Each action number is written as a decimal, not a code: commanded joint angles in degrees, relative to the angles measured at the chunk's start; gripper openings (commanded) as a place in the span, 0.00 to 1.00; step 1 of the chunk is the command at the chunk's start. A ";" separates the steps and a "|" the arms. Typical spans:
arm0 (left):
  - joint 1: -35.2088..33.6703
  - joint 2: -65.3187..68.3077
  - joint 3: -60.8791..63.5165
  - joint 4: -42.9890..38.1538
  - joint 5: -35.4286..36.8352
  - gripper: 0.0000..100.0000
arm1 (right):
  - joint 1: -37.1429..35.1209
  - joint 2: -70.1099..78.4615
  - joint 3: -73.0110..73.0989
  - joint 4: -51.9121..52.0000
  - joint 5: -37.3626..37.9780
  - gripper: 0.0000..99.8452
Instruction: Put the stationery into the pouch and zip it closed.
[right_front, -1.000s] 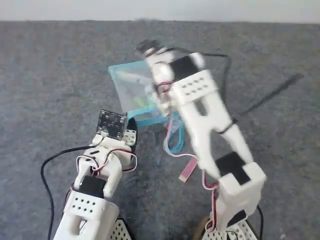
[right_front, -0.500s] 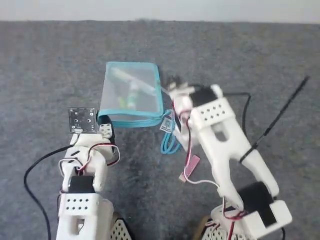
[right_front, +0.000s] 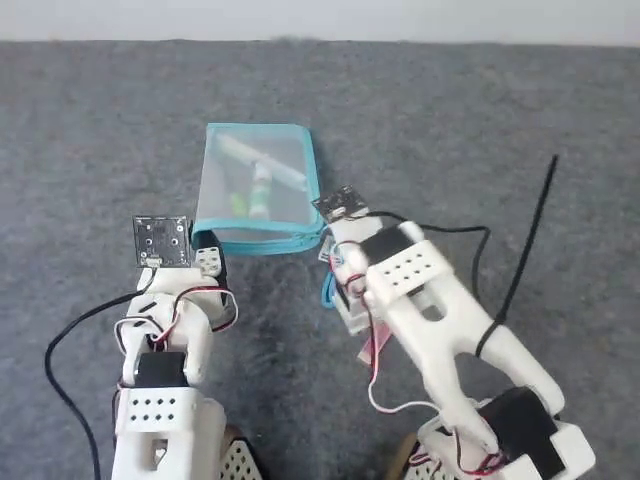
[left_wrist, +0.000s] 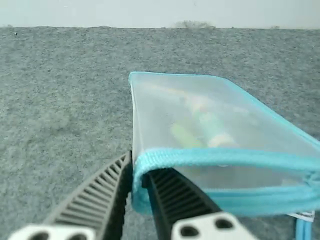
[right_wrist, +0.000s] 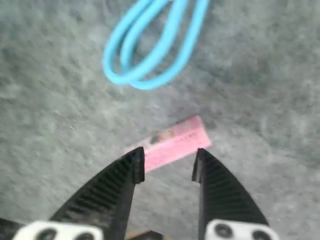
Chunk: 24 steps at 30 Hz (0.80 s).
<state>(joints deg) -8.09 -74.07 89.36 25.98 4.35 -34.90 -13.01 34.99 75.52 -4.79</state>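
Pinching the pouch (left_wrist: 215, 120) at its teal-edged near corner, your left gripper (left_wrist: 138, 172) has both fingers pressed onto the binding. Your right gripper (right_wrist: 168, 161) hangs with its fingers spread, and a pink strip (right_wrist: 172, 141) shows between them, flat on the grey mat (right_wrist: 260, 90) near a blue cord loop (right_wrist: 144, 83). The pouch lies on the mat ahead of both arms, with green and white stationery (right_front: 262, 185) visible through its clear wall.
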 joint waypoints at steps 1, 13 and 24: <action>-0.62 -0.44 -4.00 -0.97 1.14 0.01 | -0.75 -2.86 0.97 -3.38 -1.93 0.15; 1.58 -0.44 -4.00 -1.05 1.23 0.01 | 1.10 -3.47 8.44 -7.16 -1.76 0.31; 1.58 -0.44 -4.26 -1.05 1.32 0.01 | 1.19 -3.38 17.05 -15.08 -2.11 0.31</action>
<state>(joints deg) -6.86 -74.07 89.36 25.98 4.53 -34.55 -16.00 50.02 61.63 -6.37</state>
